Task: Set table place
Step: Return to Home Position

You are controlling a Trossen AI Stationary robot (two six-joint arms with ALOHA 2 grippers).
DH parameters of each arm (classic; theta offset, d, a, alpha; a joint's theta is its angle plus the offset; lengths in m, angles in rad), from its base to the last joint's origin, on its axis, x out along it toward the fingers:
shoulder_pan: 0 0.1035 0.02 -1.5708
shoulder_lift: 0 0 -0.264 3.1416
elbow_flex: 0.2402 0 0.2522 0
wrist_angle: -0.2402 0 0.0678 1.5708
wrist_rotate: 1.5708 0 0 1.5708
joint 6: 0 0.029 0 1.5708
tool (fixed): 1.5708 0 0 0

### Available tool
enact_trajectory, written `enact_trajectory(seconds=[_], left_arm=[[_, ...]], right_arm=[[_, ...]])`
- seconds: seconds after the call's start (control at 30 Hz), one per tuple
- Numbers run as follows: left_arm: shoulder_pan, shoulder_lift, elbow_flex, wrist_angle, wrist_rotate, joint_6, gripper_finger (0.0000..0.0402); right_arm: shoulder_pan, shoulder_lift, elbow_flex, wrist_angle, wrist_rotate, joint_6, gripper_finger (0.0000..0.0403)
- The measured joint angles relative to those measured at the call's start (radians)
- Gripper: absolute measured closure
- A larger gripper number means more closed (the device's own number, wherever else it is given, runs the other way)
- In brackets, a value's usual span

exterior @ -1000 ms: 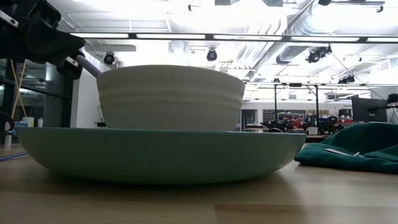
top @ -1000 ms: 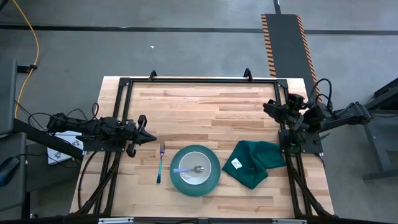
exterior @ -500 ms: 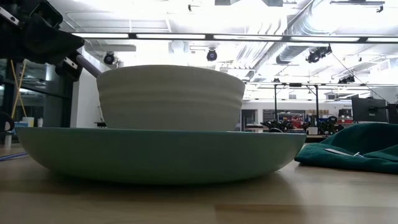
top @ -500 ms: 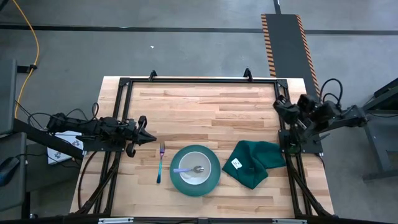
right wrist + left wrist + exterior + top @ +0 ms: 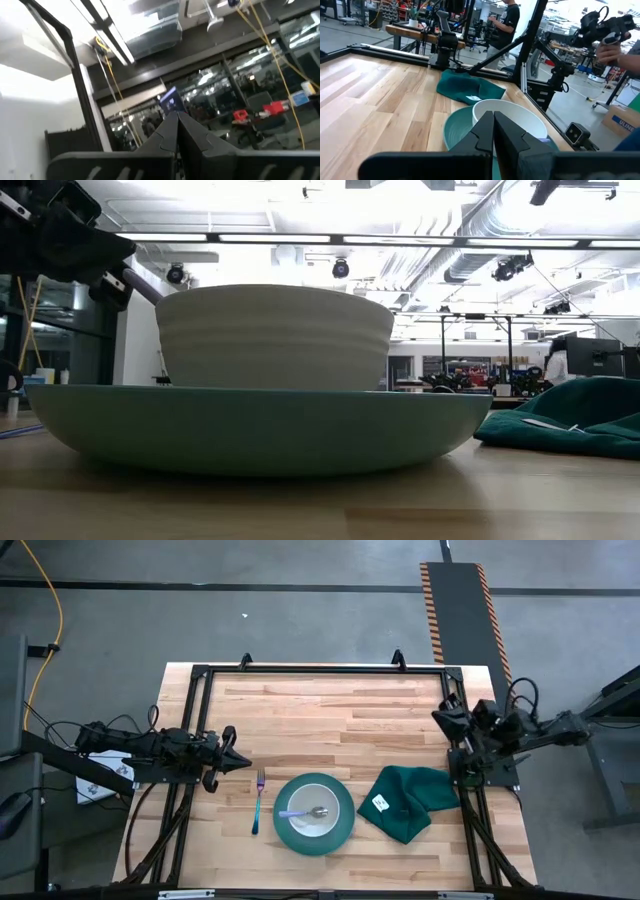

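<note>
Homing is judged the step in hand: left gripper and right gripper are seen shut, empty, at opposite table edges. Bowl with spoon is stacked on plate, fork just beside; only clear retraction is needed next.

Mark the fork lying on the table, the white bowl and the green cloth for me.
Metal fork with blue-purple handle [image 5: 257,803]: high view, middle of its shaft.
Round white bowl [image 5: 275,335]: low view, outer wall.
Dark green cloth [image 5: 415,798]: high view, middle of the fabric.
</note>
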Motion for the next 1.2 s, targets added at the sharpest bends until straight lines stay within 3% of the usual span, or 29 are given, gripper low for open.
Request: enact_trajectory(seconds=[0.17, 0.4, 0.77, 1.2], left_arm=[[0.000, 0.000, 0.000, 0.000, 0.000, 0.000, 0.0401], [0.000, 0.000, 0.000, 0.000, 0.000, 0.000, 0.0401], [0.000, 0.000, 0.000, 0.000, 0.000, 0.000, 0.0401], [0.000, 0.000, 0.000, 0.000, 0.000, 0.000, 0.0401]], right_arm=[[0.000, -0.033, -0.115, 0.152, -0.001, -0.020, 0.0403], [-0.004, -0.162, -0.218, 0.195, -0.008, -0.010, 0.0403], [-0.071, -0.305, -0.224, 0.011, -0.021, -0.006, 0.0403], [-0.246, -0.308, -0.224, -0.175, -0.054, 0.105, 0.0403]])
